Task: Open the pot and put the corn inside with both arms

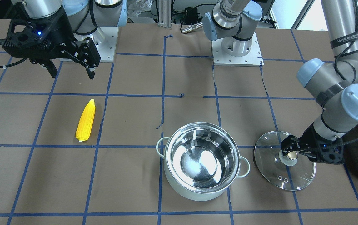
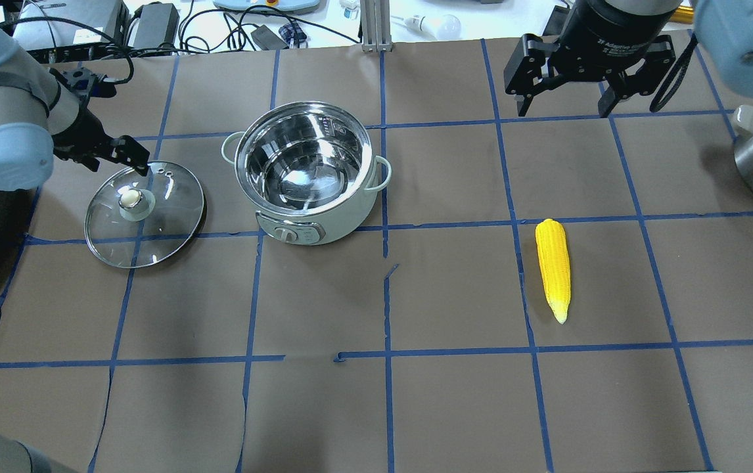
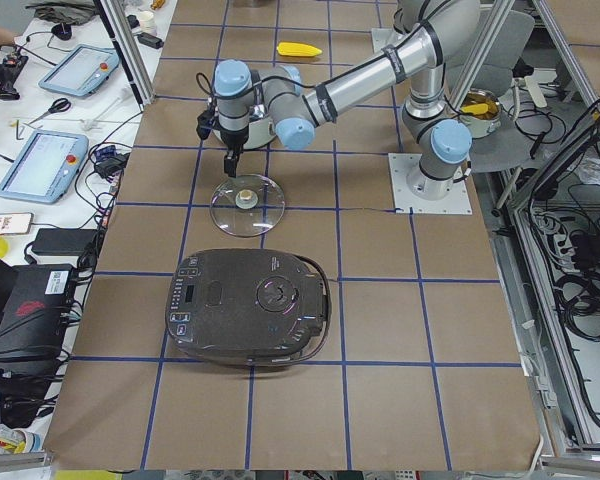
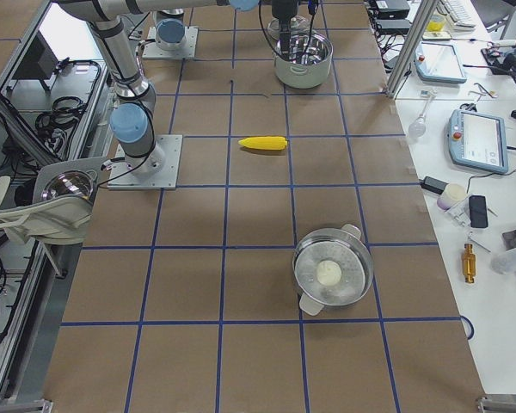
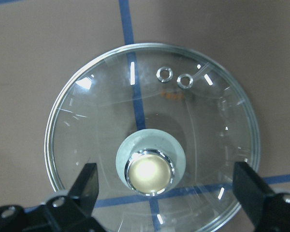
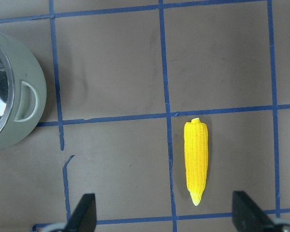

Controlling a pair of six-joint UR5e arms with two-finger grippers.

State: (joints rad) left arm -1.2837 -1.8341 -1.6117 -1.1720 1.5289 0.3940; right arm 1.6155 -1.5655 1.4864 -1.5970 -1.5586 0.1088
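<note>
Both tools wide: left tool (image 5: 166, 169) over lid knob (image 5: 150, 171), right tool (image 6: 164, 200) above corn (image 6: 196, 159); strap (image 1: 344, 39) reads "WANJEED".

Bench (image 2: 462, 414) covered in brown paper, blue tape lines (image 2: 387, 407) marking a square grid. White side desk (image 4: 507, 344) runs along its far edge, holding a tablet (image 3: 42, 165) and loose cables (image 2: 219, 23). Aluminium frame post (image 3: 120, 45) stands at the bench edge. Light even, shadows soft.

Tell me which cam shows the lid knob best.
Left wrist-mounted: the lid knob sits near centre, large, seen from straight above, inside the open left gripper. Overhead and exterior left show it small; in front-facing the gripper crowds it; the other two don't show it.
</note>
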